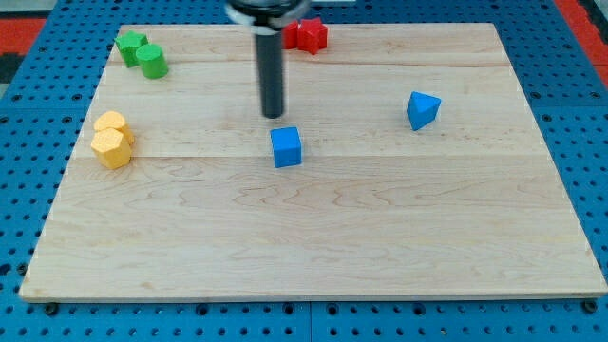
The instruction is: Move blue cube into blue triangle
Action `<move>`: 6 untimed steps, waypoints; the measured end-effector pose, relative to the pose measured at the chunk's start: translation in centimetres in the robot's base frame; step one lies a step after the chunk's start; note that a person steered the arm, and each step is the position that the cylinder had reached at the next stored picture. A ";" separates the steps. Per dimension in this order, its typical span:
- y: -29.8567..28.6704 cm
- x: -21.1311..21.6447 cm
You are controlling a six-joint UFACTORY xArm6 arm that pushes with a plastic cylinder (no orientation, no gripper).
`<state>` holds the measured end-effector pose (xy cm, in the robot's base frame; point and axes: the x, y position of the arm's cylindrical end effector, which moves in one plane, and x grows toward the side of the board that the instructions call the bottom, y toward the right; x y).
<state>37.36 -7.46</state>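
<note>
The blue cube (pixel 286 147) sits near the middle of the wooden board (pixel 313 237). The blue triangle (pixel 423 109) lies to the view's right of it and a little higher, well apart from it. My tip (pixel 274 115) is just above the cube and slightly to its left, with a small gap between them. The dark rod runs straight up from the tip to the view's top.
Two green blocks (pixel 141 53) sit touching at the top left. Two yellow blocks (pixel 112 139) sit together at the left edge. Red blocks (pixel 306 35) lie at the top edge, partly hidden behind the rod. A blue pegboard (pixel 579 57) surrounds the board.
</note>
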 end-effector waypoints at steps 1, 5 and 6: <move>-4.4 6.2; 5.0 4.5; 7.4 3.2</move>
